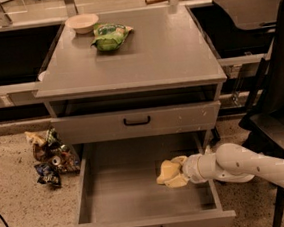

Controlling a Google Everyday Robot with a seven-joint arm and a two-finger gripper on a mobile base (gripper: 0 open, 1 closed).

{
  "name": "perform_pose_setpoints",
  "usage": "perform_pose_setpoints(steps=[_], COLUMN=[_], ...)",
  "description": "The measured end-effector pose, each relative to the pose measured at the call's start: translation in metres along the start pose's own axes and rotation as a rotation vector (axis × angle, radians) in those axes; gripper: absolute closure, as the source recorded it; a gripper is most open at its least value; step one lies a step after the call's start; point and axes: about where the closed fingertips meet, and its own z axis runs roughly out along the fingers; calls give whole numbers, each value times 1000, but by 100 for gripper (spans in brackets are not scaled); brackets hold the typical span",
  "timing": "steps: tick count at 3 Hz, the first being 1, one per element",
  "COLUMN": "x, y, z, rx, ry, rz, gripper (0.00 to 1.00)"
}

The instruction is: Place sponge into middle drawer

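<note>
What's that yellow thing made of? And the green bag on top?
The sponge looks like soft, matte pale-yellow foam: it bulges where the end effector releases it over the open middle drawer. The green bag seems thin, glossy plastic film; it's crinkled and catches light.

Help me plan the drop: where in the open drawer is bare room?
In the middle drawer, the floor is bare from the left wall across to the sponge, being released by the gripper over the right side. Only that side is crowded.
</note>
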Motion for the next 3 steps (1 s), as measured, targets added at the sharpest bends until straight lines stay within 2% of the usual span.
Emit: perform_pose_setpoints(steps=[1, 2, 3], x=[12, 18, 17], y=[-5, -8, -9], z=[11, 16, 12], rx=[-14, -26, -35], ry=[8, -18, -82], rz=[31, 54, 70], gripper=[34, 11, 0])
